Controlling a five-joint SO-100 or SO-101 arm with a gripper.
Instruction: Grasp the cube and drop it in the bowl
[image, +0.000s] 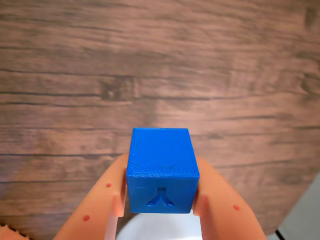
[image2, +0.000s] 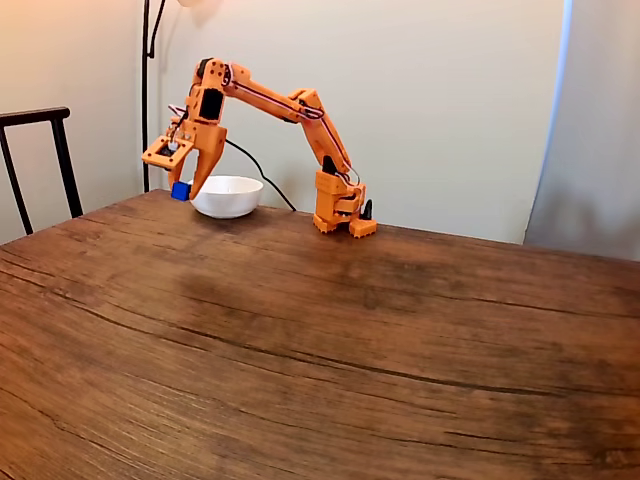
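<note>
The bright-blue cube (image: 162, 167) is clamped between my orange fingers (image: 100, 205), held up in the air; a small forked mark shows on its near face. In the fixed view my gripper (image2: 183, 190) is shut on the cube (image2: 180, 191) just left of the white bowl (image2: 228, 196), level with its rim. A white curve of the bowl (image: 160, 229) shows below the cube in the wrist view.
A dark wooden table (image2: 330, 330) stretches wide toward the front. The arm's orange base (image2: 342, 212) stands right of the bowl, near the back edge. A black chair (image2: 40, 165) and a lamp pole (image2: 146, 90) stand at the far left.
</note>
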